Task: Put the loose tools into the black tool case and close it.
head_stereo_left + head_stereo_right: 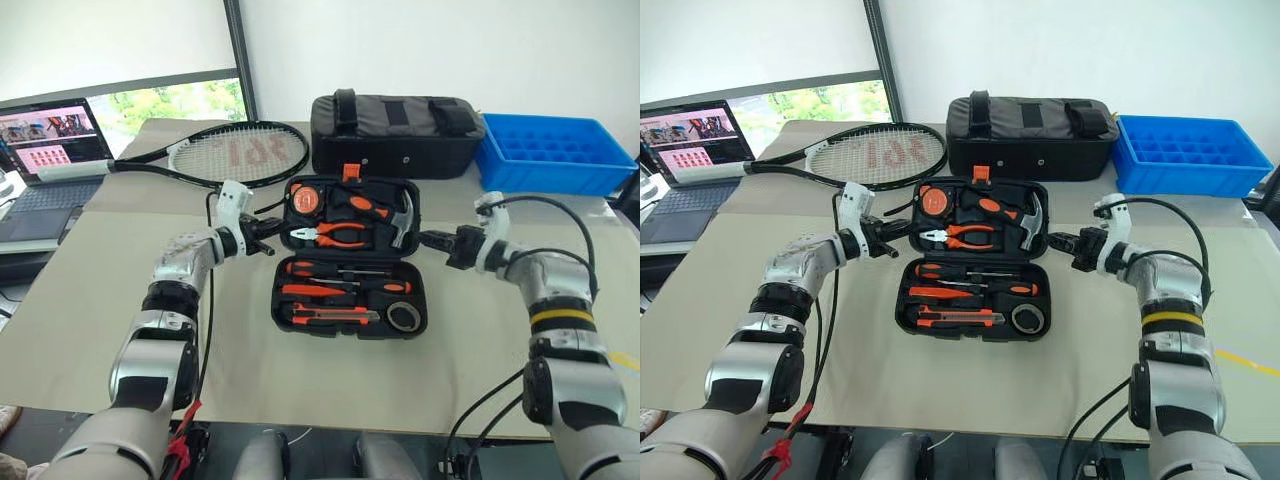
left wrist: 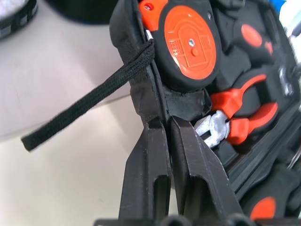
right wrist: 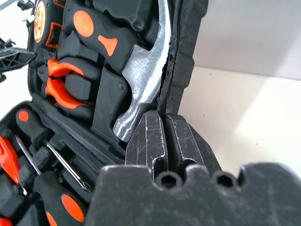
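- The black tool case (image 1: 347, 257) lies open on the tan table (image 1: 90, 300), right in front of the robot and between its two arms
- Its far half is tipped up a little, and its near half lies flat on the table
- The far half holds an orange tape measure (image 1: 309, 200), orange pliers (image 1: 340, 235) and a hammer (image 1: 404, 217)
- The near half holds two screwdrivers (image 1: 340, 272), an orange knife (image 1: 335, 315) and a small dark tape roll (image 1: 404, 317)
- The left gripper (image 1: 268, 232) is at the left edge of the far half, with its fingers (image 2: 150, 174) pinched on that rim, just beside the tape measure
- A black strap (image 2: 89, 101) hangs from that edge, near the left gripper
- The right gripper (image 1: 432, 240) is at the right edge of the far half, and its fingers (image 3: 151, 136) are pinched on that rim too, close to the hammer head
- Behind the case sit a black fabric bag (image 1: 395, 135) and a blue tray (image 1: 555, 152)
- A tennis racket (image 1: 225, 152) lies at the back left, with a laptop (image 1: 45, 165) beside it
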### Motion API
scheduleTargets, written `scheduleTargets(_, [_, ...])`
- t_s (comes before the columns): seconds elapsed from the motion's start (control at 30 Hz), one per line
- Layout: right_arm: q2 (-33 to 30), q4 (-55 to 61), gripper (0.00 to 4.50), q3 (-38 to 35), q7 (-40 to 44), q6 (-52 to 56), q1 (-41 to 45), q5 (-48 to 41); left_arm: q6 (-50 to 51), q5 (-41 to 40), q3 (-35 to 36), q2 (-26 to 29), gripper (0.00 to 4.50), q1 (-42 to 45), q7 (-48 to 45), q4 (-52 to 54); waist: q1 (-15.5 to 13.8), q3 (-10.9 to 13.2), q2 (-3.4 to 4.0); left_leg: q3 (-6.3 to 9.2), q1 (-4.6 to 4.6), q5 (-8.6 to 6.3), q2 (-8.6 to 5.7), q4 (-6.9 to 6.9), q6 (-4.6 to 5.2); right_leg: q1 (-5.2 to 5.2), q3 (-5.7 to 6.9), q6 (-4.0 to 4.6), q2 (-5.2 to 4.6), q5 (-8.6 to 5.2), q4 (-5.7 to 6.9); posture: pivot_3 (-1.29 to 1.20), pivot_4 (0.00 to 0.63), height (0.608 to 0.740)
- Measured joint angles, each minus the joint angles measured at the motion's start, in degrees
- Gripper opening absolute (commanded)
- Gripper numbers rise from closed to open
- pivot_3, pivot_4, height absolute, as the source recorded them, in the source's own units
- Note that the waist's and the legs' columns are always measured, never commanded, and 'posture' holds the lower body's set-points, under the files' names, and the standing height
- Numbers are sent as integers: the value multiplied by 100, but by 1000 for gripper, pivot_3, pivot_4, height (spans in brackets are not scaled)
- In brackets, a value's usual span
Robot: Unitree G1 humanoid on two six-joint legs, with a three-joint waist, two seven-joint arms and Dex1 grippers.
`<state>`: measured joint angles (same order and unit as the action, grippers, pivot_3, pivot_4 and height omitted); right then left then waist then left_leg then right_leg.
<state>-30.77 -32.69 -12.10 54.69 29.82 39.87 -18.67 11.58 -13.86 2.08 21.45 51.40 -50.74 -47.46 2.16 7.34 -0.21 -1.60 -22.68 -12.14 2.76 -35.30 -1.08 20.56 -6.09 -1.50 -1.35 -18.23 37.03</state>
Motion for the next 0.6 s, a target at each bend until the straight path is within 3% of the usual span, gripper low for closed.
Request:
scheduleTargets(0.13, [31, 585, 0, 6, 36, -927, -582, 5, -972, 235, -69, 7, 35, -201, -43, 64, -7, 0, 0, 0, 3, 0, 0, 8, 0, 0, 0, 0, 0, 0, -3, 0, 150, 708])
scheduleTargets(0.27, [44, 801, 0, 140, 136, -2531, -1079, 342, -2280, 534, -138, 69, 35, -592, -34, 162, -4, -1, 1, -2, 10, 0, 0, 9, 1, -4, -1, 0, 0, 0, -3, 0, 150, 708])
scheduleTargets(0.6, [-264, -86, 0, 656, -41, -6143, -1242, 1462, -5533, 1785, -590, 660, 35, -1389, 774, 2, 28, 0, -1, -32, 72, 8, -2, 3, 5, -33, -47, -1, 0, -1, -4, 0, 150, 708])
